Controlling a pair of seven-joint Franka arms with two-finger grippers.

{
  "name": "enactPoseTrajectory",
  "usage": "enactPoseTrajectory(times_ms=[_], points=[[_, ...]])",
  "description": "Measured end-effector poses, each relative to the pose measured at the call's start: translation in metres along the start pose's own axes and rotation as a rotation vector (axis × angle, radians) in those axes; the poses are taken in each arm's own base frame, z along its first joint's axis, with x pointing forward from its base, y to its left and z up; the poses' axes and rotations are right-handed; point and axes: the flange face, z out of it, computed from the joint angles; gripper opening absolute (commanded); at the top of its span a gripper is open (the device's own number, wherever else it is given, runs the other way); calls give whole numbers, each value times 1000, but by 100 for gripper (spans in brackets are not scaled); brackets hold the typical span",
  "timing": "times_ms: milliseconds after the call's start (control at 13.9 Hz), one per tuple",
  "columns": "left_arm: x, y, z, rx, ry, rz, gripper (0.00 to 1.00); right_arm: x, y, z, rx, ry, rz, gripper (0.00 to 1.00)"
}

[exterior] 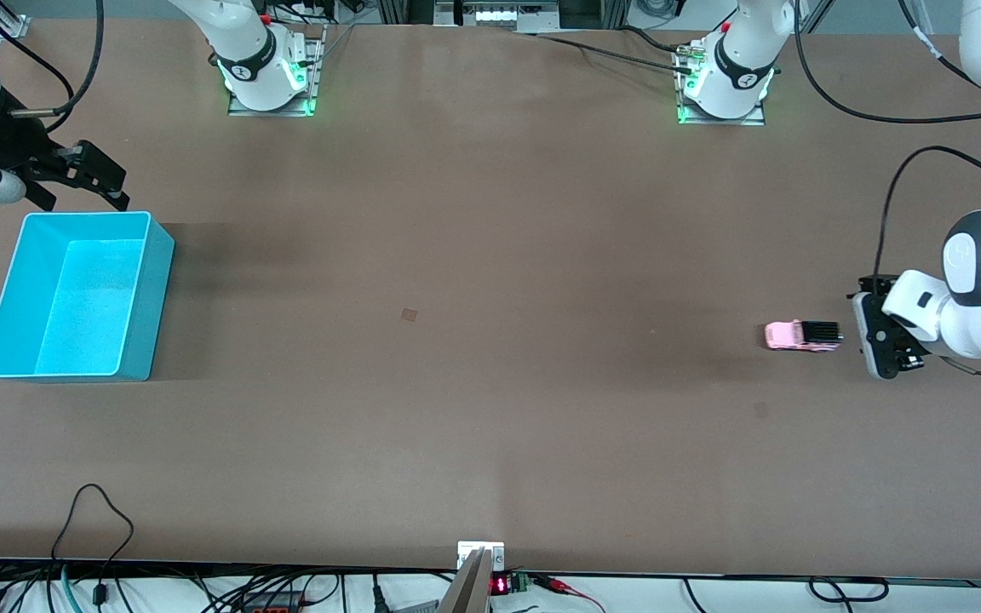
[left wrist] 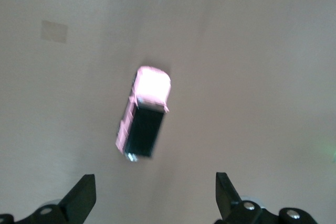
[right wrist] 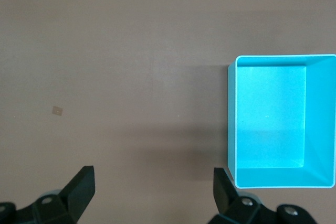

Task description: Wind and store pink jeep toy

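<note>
The pink jeep toy [exterior: 803,335] stands on the brown table toward the left arm's end, with its black ribbed roof up. It also shows in the left wrist view [left wrist: 144,114]. My left gripper [exterior: 871,334] moves well above the table near the jeep, apart from it, open and empty [left wrist: 155,199]. The turquoise bin [exterior: 146,298] sits empty toward the right arm's end and shows in the right wrist view [right wrist: 231,124]. My right gripper [exterior: 84,201] hangs open and empty over the table just beside the bin's rim [right wrist: 154,192].
A small square patch [exterior: 409,314] marks the table's middle. The two arm bases [exterior: 269,72] [exterior: 725,85] stand along the edge farthest from the front camera. Loose cables [exterior: 90,519] lie at the edge nearest that camera.
</note>
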Motion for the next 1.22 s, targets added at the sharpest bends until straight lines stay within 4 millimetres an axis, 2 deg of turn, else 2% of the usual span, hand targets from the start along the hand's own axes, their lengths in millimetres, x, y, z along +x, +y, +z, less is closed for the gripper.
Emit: enactPoseTrajectory(times_ms=[215, 502, 717, 861, 1004, 1219], points=[[33, 30, -37, -53, -50, -199, 100, 0, 0, 1, 0, -3, 0, 100], [75, 73, -81, -2, -70, -490, 100, 0, 0, 1, 0, -4, 0, 100], [95, 100, -104, 39, -65, -670, 100, 0, 0, 1, 0, -4, 1, 100], [101, 117, -123, 75, -42, -804, 100, 0, 1, 1, 0, -6, 1, 100], [96, 133, -152, 137, 29, -957, 100, 0, 1, 2, -1, -8, 1, 100], [74, 150, -192, 267, 215, -1093, 100, 0, 1, 3, -1, -9, 1, 100]])
